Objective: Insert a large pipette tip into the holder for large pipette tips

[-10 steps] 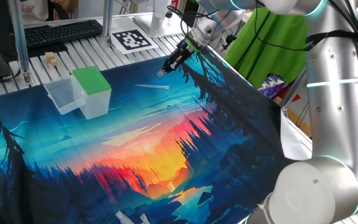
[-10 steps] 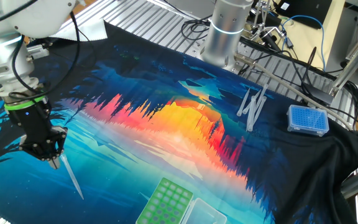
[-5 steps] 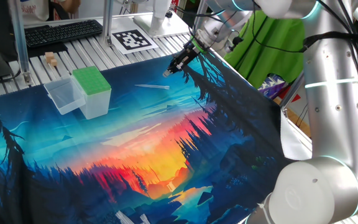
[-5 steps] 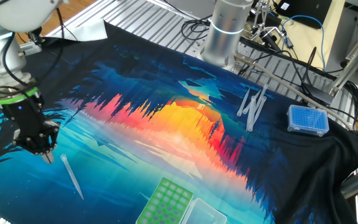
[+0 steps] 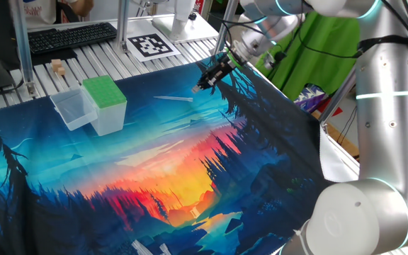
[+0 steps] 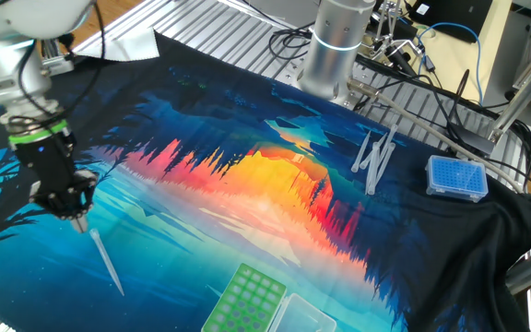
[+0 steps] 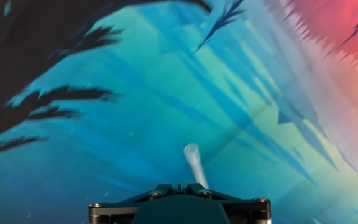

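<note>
**Tip flat on the mat, gripper above it**

The holder [image 5: 105, 103] stands at the mat's [image 5: 154, 170] far left edge, green top up, with a clear tub [image 5: 74, 108] touching its left side. To the holder's right, apart from it, the tip [image 5: 173, 98] lies flat — its long axis roughly level across one fixed view, the fine point toward the holder, the wide end away. In the other fixed view the tip [image 6: 107, 264] runs diagonally, wide end up toward the gripper, point down toward the holder [image 6: 248, 301].

Further right of the holder, the gripper [image 5: 197, 87] hangs tilted above the mat, just beyond the tip's wide end and not touching it; the other fixed view shows it [image 6: 79, 222] the same. Its fingers are closed; in the hand view the fingertips are hidden, and only the tip's [image 7: 195, 164] open wide end shows.

Bare mat lies between tip and holder. Far from the holder, across the mat, loose tips [image 6: 374, 157] and a blue box [image 6: 456, 178] sit well apart.
</note>
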Robot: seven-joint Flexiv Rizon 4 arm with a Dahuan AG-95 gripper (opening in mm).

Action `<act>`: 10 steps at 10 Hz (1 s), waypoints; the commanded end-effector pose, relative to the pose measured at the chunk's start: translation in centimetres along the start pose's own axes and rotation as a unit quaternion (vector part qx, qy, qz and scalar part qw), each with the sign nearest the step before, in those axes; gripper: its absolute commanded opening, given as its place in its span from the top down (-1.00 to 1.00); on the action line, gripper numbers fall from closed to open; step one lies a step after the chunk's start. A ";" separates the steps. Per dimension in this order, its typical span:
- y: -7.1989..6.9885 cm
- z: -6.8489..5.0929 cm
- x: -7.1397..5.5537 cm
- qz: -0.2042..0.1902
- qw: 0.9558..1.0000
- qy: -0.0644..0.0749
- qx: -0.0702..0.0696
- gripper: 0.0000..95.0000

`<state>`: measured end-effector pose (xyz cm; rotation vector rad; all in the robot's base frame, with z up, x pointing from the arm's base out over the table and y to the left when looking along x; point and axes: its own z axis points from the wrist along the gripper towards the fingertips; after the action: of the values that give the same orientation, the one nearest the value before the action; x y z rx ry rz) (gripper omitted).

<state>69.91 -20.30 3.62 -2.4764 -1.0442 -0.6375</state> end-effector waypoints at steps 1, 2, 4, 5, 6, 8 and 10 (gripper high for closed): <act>0.2 0.0 0.0 0.003 1.000 0.004 -0.003 1.00; 0.3 0.0 -0.4 0.001 1.000 0.009 0.001 1.00; 0.4 0.0 -0.6 0.005 1.000 0.010 -0.001 1.00; 0.4 0.0 -0.7 0.008 1.000 0.010 -0.002 1.00; 0.3 0.0 -0.8 0.008 1.000 0.010 -0.003 1.00; 0.2 -0.1 -0.9 0.007 1.000 0.009 -0.004 1.00; 0.2 -0.1 -1.0 0.007 1.000 0.008 -0.005 1.00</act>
<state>69.41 -21.00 3.06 -2.4809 -1.0202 -0.6601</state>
